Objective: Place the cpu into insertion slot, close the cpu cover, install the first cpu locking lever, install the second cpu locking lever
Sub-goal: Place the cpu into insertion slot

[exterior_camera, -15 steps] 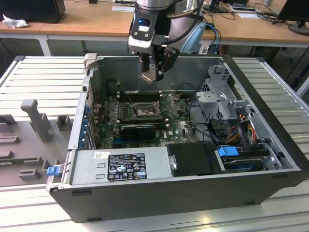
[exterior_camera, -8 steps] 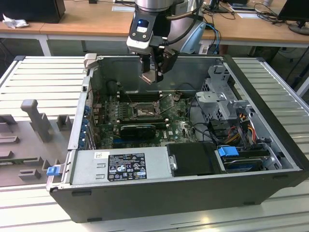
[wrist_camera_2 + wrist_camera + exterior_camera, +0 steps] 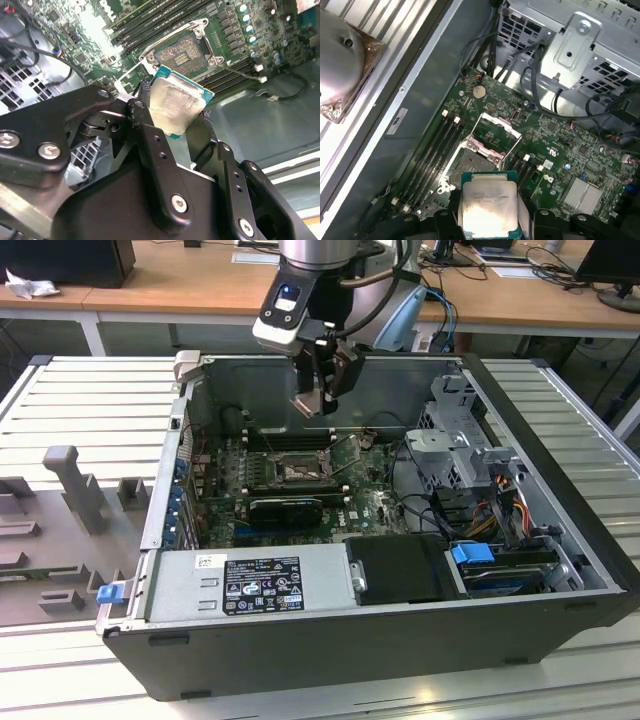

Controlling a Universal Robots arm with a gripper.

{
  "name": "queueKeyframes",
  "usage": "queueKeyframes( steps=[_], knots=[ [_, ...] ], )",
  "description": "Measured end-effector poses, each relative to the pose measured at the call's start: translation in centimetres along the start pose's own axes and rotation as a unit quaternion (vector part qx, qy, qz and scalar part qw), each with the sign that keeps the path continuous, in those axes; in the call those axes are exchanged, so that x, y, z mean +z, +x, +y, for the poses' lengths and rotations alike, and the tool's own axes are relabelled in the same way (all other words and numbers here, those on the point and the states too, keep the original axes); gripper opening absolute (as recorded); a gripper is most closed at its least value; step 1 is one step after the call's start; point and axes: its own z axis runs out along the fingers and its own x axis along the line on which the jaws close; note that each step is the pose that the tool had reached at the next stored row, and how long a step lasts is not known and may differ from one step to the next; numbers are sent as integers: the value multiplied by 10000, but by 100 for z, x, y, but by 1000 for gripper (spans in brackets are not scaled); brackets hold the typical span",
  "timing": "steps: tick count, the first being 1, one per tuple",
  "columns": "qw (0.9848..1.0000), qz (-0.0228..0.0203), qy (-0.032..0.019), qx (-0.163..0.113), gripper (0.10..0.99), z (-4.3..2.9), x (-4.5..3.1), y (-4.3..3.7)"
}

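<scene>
A slatted metal bench (image 3: 60,400) carried an open computer case (image 3: 400,640) with its green motherboard (image 3: 370,505) exposed. On the board, the insertion slot (image 3: 472,161) lay bare, a dark square with a silvery rim, and the cpu cover (image 3: 496,129) stood swung up beside it. The black fingers (image 3: 150,135) were clamped on the cpu (image 3: 177,105), a small flat square with a dull silver top and a teal-green edge. It was held tilted above the slot, well clear of it.
</scene>
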Motion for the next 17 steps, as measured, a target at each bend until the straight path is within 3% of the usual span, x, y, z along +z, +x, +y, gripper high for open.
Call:
queueKeyframes(
  steps=[11,16,17],
  knots=[
    [9979,-56,-12,649,529,-3,31,-1],
    [9949,-89,-18,1003,529,-4,50,-1],
    [9933,-102,-21,1152,529,-5,55,-1]
  ],
)
